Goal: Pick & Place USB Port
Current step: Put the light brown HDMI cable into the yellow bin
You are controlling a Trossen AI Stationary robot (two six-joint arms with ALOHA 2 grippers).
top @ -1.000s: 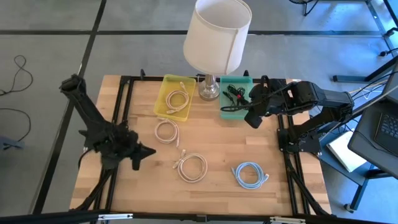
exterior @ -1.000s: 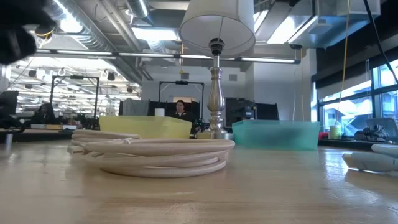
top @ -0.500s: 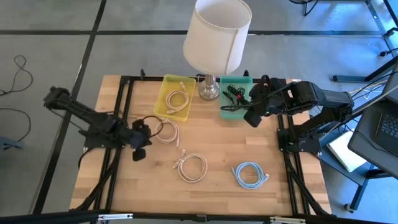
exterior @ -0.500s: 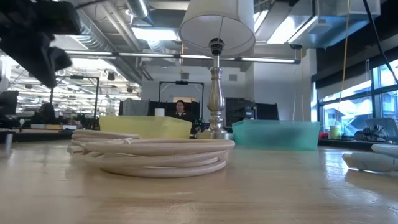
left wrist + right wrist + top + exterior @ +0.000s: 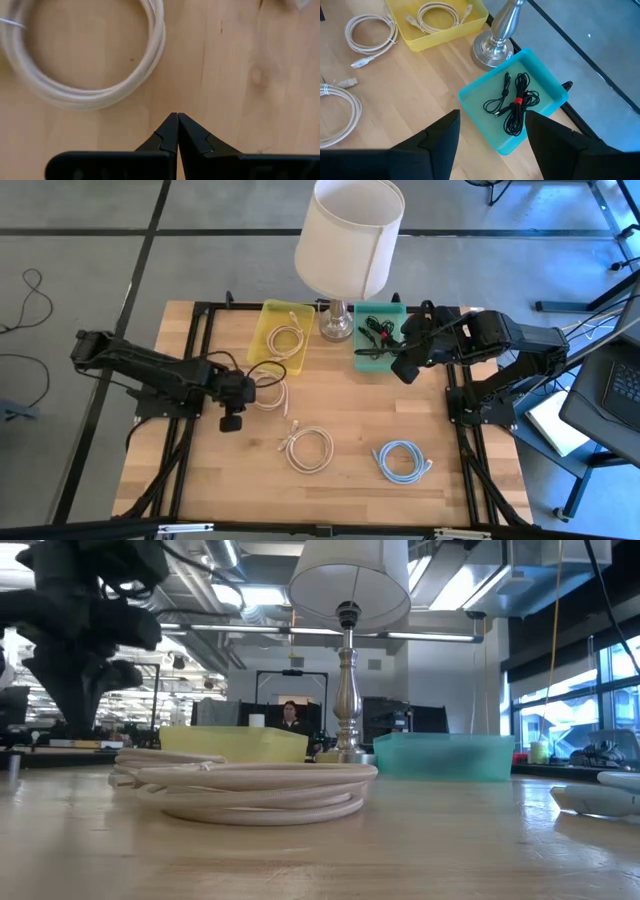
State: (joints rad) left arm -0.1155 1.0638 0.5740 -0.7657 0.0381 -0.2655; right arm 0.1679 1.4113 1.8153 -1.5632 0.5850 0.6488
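Observation:
My left gripper [image 5: 243,392] hangs over the table with its fingers shut [image 5: 177,119], pointing down at bare wood just beside a white coiled cable [image 5: 268,391] [image 5: 82,60]. It holds nothing. A second white coil [image 5: 308,448] [image 5: 245,790] and a light blue coil [image 5: 402,460] lie flat nearer the table's near edge. My right gripper [image 5: 405,366] [image 5: 492,132] is open and empty, hovering by the teal bin [image 5: 362,361] [image 5: 470,97], which holds a black cable with a red tie [image 5: 516,102].
A yellow bin [image 5: 262,340] with a white cable inside sits at the far edge. A lamp [image 5: 348,240] stands between it and the teal bin, its shade overhanging both. Black frame rails [image 5: 200,330] run along the table's left and right sides.
My left arm has swung down from a raised pose toward the table. Its gripper has come down beside the white coil and into the low view. My right arm has kept still.

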